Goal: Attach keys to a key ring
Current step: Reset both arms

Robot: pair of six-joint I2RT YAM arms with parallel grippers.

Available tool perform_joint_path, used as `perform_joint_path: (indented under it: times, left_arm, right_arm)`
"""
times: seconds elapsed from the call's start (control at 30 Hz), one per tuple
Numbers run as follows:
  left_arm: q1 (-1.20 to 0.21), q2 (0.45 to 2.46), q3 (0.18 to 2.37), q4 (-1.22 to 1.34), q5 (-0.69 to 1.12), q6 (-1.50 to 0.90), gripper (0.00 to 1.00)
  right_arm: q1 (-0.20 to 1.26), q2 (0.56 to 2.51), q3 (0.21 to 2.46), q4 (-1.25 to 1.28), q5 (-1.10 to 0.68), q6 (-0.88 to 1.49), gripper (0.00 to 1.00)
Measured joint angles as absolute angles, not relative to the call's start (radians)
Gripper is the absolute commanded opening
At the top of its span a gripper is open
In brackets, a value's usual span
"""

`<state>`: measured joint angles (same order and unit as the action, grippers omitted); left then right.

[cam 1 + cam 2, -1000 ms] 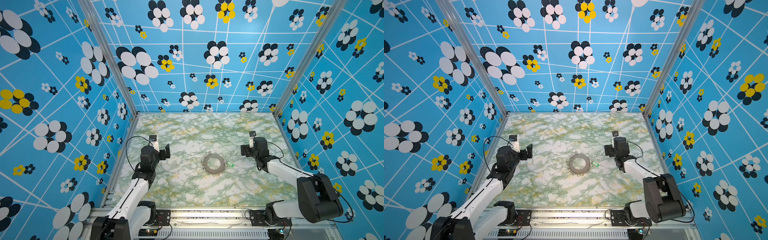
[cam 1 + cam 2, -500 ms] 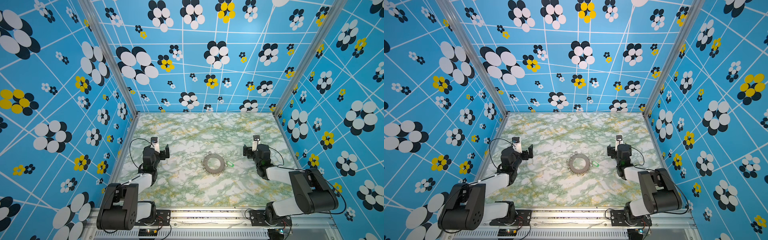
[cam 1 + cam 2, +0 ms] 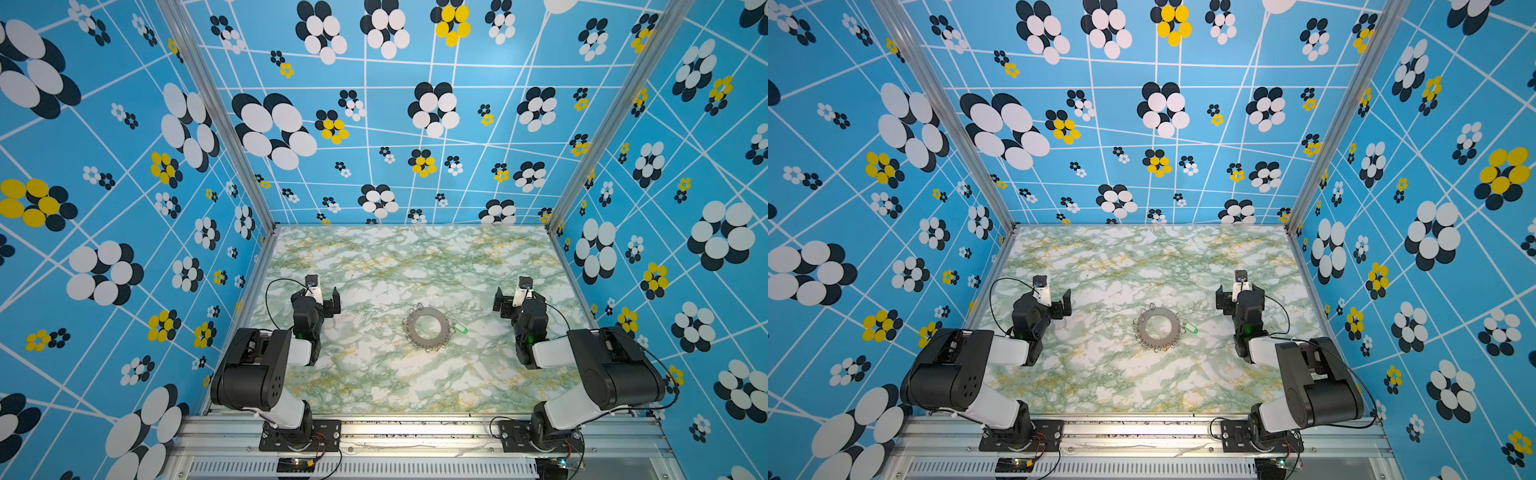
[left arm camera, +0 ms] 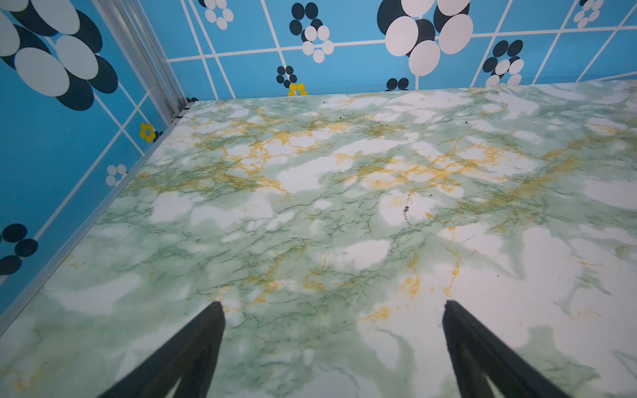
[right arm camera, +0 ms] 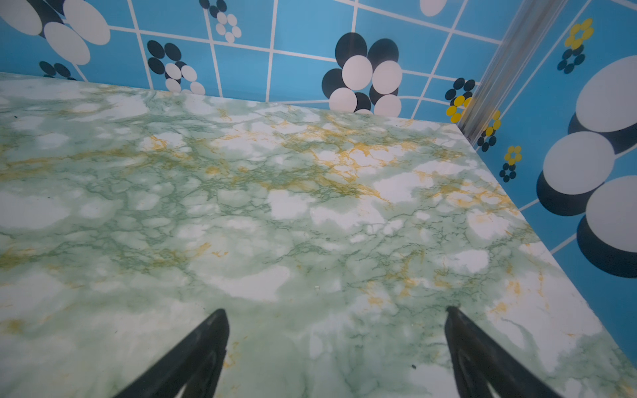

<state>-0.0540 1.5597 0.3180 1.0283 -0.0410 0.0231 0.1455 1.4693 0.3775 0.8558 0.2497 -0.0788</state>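
The grey key ring (image 3: 411, 329) (image 3: 1143, 328), fringed with small wire loops, lies flat mid-table in both top views. A small green key tag (image 3: 460, 328) (image 3: 1191, 328) lies against its right edge; I cannot tell whether it is hooked on. My left gripper (image 3: 326, 297) (image 3: 1056, 301) hovers open well to the ring's left. My right gripper (image 3: 517, 300) (image 3: 1239, 299) stands open well to its right. In the wrist views both the left gripper (image 4: 332, 305) and the right gripper (image 5: 336, 310) have their jaws wide apart over bare marble, and neither the ring nor the tag is in view.
The green marble-patterned table (image 3: 374, 374) is walled on three sides by blue flowered panels (image 3: 415, 124). Both arms are folded over their bases (image 3: 299, 432) (image 3: 540, 436) at the front rail. A metal corner post (image 4: 148, 62) stands near the left gripper.
Both arms have shifted, elbows moving forward from the front rail. The grippers stayed roughly in place and open. Ring and tag have not moved.
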Motion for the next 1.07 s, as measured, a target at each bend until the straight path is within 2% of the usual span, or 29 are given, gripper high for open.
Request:
perform_joint_path:
  times: [0.27,0.5,1.07]
  left_arm:
    - [-0.054,1.56,0.318,1.037,-0.075,0.022,0.99]
    - [-0.054,1.56,0.318,1.04,-0.088,0.02,0.99]
    - [-0.052,1.56,0.318,1.04,-0.099,0.009,0.99]
  right_arm:
    - [0.08,1.555,0.284,1.053,0.204,-0.06,0.99]
    - [0.08,1.572,0.263,1.11,0.2,-0.054,0.99]
    - [0.098,1.572,0.293,1.108,0.284,-0.044,0.99]
